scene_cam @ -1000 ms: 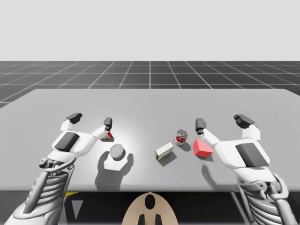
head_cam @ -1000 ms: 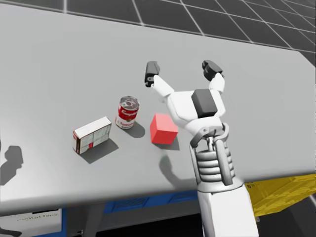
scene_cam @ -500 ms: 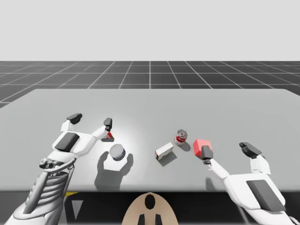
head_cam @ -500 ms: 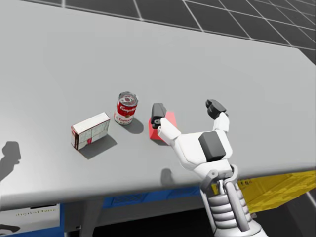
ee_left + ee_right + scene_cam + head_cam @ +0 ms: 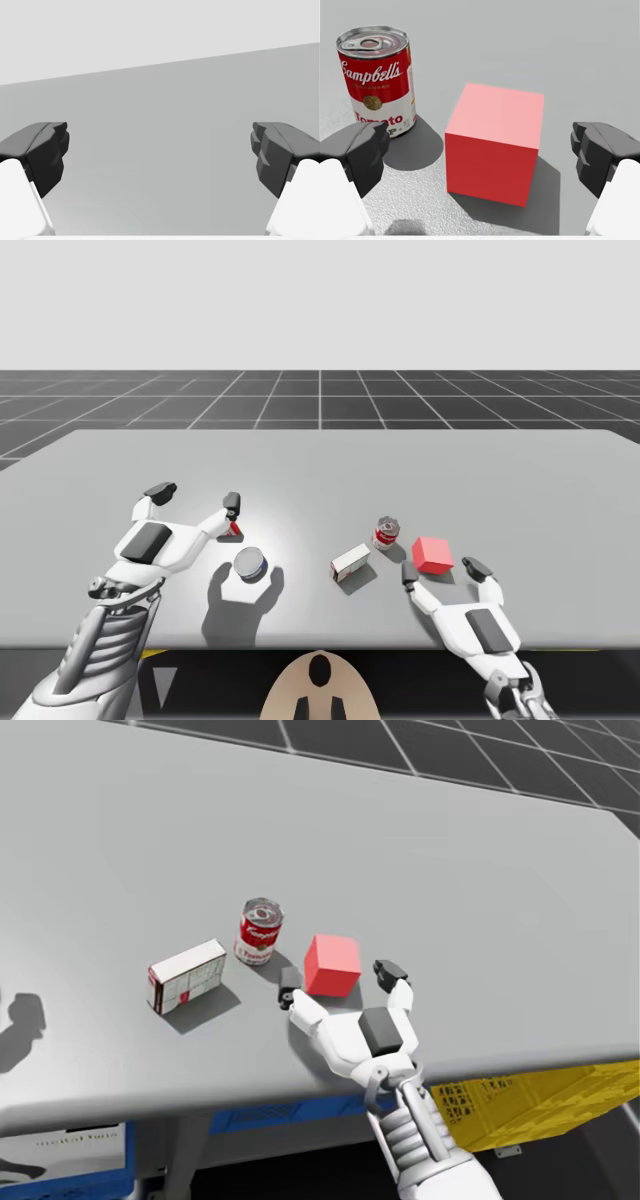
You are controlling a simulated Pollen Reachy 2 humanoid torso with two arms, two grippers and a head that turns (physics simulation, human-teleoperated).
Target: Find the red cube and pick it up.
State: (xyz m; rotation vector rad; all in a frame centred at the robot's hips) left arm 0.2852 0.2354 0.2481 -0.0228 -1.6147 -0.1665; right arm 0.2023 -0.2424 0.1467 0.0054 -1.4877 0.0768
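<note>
The solid red cube (image 5: 495,150) sits near the grey table's (image 5: 320,470) front edge, right of centre. The right gripper (image 5: 441,571) lies low before it, opened wide, probably to straddle it clear of the red-and-white metal can (image 5: 377,80).

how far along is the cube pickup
Done: the cube is found, and my right gripper is lined up on it, open, with the cube just ahead of the gap between its fingers.
In hand: the approach. Neither finger touches the cube, which rests on the table.
Left: ease forward, shut the fingers on it and lift.
</note>
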